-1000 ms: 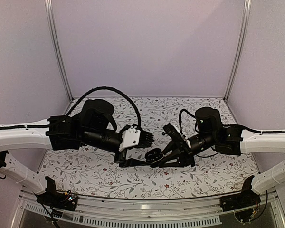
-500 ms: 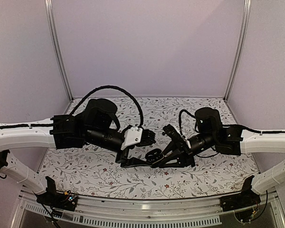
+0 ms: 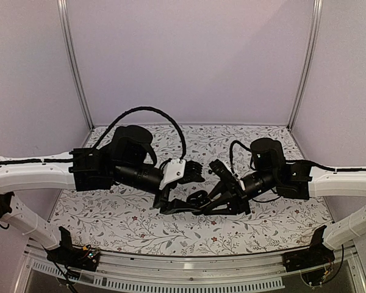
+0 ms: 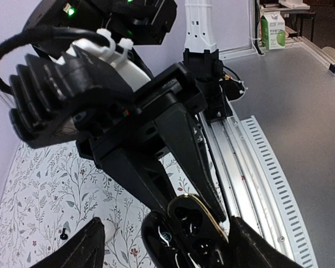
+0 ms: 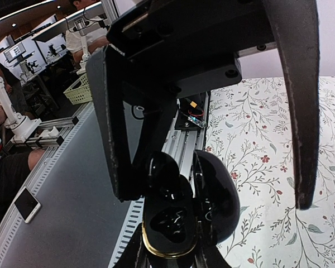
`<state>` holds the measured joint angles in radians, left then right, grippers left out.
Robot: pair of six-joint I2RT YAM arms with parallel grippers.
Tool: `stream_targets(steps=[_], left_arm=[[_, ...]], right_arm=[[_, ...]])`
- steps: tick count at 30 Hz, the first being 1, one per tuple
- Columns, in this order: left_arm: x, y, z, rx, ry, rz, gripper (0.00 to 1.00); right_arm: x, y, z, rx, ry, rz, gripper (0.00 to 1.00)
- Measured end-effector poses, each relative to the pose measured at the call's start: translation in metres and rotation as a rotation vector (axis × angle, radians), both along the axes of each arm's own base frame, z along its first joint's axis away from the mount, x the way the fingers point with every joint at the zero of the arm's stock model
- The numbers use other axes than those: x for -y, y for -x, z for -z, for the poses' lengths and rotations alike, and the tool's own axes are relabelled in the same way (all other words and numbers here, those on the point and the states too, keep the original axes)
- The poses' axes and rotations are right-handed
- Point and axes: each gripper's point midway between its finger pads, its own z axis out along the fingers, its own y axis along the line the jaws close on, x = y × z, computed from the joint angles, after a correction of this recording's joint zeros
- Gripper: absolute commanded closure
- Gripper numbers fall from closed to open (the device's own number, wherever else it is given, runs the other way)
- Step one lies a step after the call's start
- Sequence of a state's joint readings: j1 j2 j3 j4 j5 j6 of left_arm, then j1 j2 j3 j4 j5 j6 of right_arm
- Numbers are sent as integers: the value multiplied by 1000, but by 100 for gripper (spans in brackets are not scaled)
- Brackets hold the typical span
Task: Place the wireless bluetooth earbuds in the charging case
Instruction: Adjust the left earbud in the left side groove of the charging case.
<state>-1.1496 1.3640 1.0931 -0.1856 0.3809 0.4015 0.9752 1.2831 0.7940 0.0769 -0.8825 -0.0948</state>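
Charging case (image 5: 170, 220): glossy black plastic, smooth oval pebble shape, hinged open like a clamshell, with a thin gold metal rim around the base and a domed lid (image 5: 216, 195) beside it. It is held in the air over the tabletop (image 3: 122, 223), mid-scene between both arms. Right pincer (image 4: 187, 209): matte black tapered fingers, closed on the case's lower end. In the right wrist view the case's long axis runs up the frame, in line with those fingers, with the open face turned towards the left pincer. Left pincer (image 4: 170, 247): spread wide, flat black fingers (image 5: 114, 128) with a fine grainy edge standing either side of the case. Can't tell if they touch it. The base interior is dark with shiny moulded hollows. Can't tell whether the earbuds sit in them. The tabletop is covered in white cloth with a leafy floral print. A tiny dark piece (image 4: 62, 233) lies on it well off to the side, too small to identify.
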Motion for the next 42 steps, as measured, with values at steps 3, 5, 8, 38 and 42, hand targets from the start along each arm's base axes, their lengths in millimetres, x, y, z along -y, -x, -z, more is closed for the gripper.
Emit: stream_targets(steps=[3, 5, 8, 38, 42], left_arm=[[5, -3, -5, 4, 31, -5, 25], [8, -6, -7, 6, 46, -13, 25], [10, -8, -9, 3, 59, -17, 25], [-22, 22, -39, 301, 128, 22, 31], [-18, 17, -24, 308, 79, 12, 32]], right_arm=[[0, 0, -1, 3, -4, 0, 100], [0, 1, -1, 2, -4, -4, 100], [-1, 2, -1, 2, -4, -5, 100], [7, -31, -34, 23, -102, 154, 100], [7, -33, -32, 24, -95, 169, 100]])
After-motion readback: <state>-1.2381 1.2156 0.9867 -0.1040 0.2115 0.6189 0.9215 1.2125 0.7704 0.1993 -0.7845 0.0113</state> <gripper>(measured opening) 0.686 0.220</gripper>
